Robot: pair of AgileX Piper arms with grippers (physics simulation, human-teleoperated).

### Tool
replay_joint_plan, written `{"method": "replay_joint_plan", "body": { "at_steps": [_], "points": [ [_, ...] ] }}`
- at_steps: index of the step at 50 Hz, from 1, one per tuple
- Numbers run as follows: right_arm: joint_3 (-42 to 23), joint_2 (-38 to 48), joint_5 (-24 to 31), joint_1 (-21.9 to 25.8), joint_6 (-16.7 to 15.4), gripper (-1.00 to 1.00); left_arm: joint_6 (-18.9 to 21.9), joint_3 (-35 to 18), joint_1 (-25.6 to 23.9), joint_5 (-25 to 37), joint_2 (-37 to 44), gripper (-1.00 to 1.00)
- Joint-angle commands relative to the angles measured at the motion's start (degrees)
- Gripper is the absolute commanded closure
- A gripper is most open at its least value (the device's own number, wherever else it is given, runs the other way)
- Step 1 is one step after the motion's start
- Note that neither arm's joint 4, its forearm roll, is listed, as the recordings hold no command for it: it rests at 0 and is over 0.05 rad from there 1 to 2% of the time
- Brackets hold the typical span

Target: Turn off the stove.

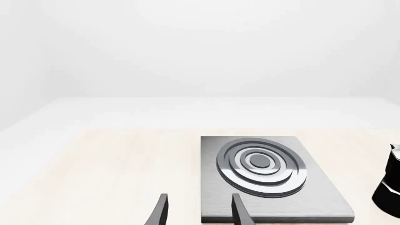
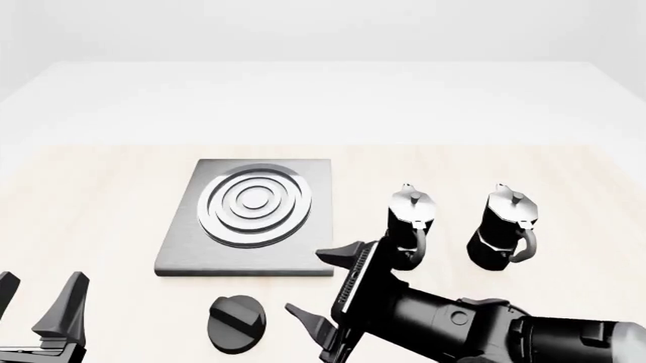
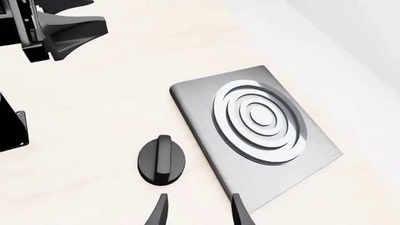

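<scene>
The stove (image 2: 184, 253) is a flat brushed-grey slab with silver burner rings (image 2: 254, 206) at the table's middle left. Its small round black knob (image 2: 236, 322) lies on the table just in front of the slab, its raised bar at a slant. My right gripper (image 2: 320, 290) hangs open just right of the knob, apart from it; the right wrist view shows the knob (image 3: 161, 160) just ahead of the open fingertips (image 3: 160, 212). My left gripper (image 2: 35, 299) stands open at the near left corner, far from the knob. The left wrist view shows the stove (image 1: 315, 199), not the knob.
Two black-and-silver moka pots (image 2: 409, 225) (image 2: 504, 227) stand upright to the right of the stove, just behind my right arm. One pot's edge (image 1: 390, 187) shows in the left wrist view. The left arm (image 3: 59, 23) shows in the right wrist view.
</scene>
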Motion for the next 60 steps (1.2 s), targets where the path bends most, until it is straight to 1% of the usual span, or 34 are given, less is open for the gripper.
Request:
{"method": "replay_joint_plan", "body": {
  "at_steps": [1, 7, 12, 17, 19, 29, 50, 60],
  "points": [
    [-3.1, 6.5, -1.9, 2.2, 1.1, -1.0, 0.0, 0.0, 0.0, 0.0, 0.0, -1.0],
    [-4.2, 9.2, -2.8, 2.6, 1.3, -1.0, 0.0, 0.0, 0.0, 0.0, 0.0, -1.0],
    [-6.8, 13.1, -2.9, 3.4, 2.5, -1.0, 0.0, 0.0, 0.0, 0.0, 0.0, -1.0],
    [-8.7, 16.2, -3.2, 4.1, 3.0, -1.0, 0.0, 0.0, 0.0, 0.0, 0.0, -1.0],
    [-9.7, 17.6, -2.9, 4.7, 3.9, -1.0, 0.0, 0.0, 0.0, 0.0, 0.0, -1.0],
    [-11.9, 22.0, -3.8, 5.1, 4.9, -1.0, 0.0, 0.0, 0.0, 0.0, 0.0, -1.0],
    [-13.3, 29.2, -6.8, 4.3, 5.8, -1.0, 0.0, 0.0, 0.0, 0.0, 0.0, -1.0],
    [-13.4, 32.0, -7.6, 4.9, 6.3, -1.0, 0.0, 0.0, 0.0, 0.0, 0.0, -1.0]
  ]
}}
